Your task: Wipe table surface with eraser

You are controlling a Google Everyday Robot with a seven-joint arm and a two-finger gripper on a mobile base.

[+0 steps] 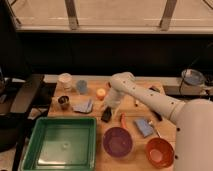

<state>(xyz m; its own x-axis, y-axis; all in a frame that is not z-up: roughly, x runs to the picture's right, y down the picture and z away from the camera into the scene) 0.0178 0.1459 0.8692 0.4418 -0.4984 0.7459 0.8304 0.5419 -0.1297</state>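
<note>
The eraser [106, 115], a small black block, lies on the light wooden table surface [95, 125], just right of the table's middle and above the purple bowl. My gripper [110, 104] hangs from the white arm directly over the eraser's far end, right at it or touching it. The arm reaches in from the lower right, bends at a raised elbow and drops down to the gripper. An orange cup [101, 93] stands just behind and left of the gripper.
A green tray [35, 145] fills the front left. A purple bowl [118, 141] and an orange bowl [159, 151] stand in front. A blue pad [143, 126] and a thin black-handled tool [156, 114] lie at the right. A blue cloth [83, 106] and several cups stand at the left.
</note>
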